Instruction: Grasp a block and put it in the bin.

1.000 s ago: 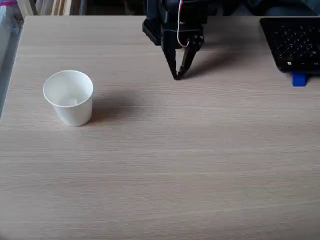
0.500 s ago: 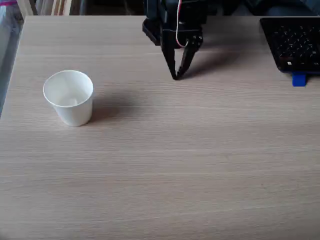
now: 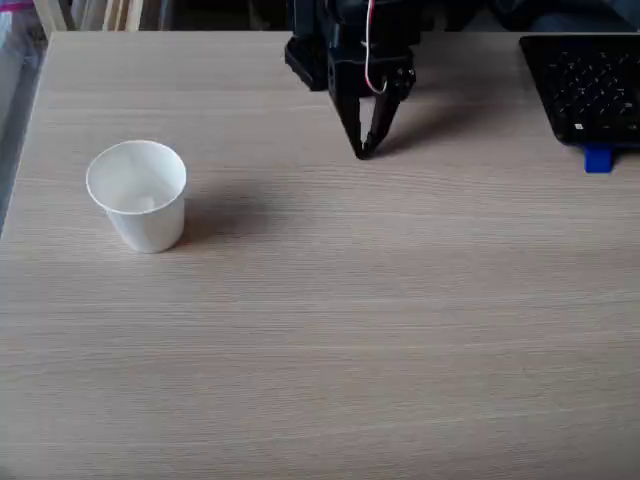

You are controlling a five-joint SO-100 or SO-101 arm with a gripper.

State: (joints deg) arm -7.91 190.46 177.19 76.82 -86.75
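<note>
- The bin (image 3: 137,193), a white paper cup, stood upright on the wooden table (image 3: 380,330) at about nine o'clock in the fixed view, well apart from everything else.
- Inside the bin, a small pale shape lay low against the near wall. It could have been the block, but it was too faint against the white cup to be sure.
- No loose block lay anywhere on the bare table surface, which fits the guess that it was already in the bin.
- The gripper (image 3: 364,150) sat at roughly twelve o'clock, tips pointing down toward the table, well away from the bin.
- Its two fingers met at their tips, so the claw was closed, and nothing was visible between them.
- A black keyboard (image 3: 588,85) occupied the two o'clock corner, with a small blue piece (image 3: 597,159) just beside its lower edge; neither belonged to the job.
- Judged from this layout, the drop appeared done: bin upright, table free of cubes, claw empty and parked by the arm's base.
- If the pale shape was only a shadow or the cup's bottom, then the block was out of sight and the grasp remained entirely ahead.
- The remaining risk was slight: the light bin could tip if the arm swept past it.
</note>
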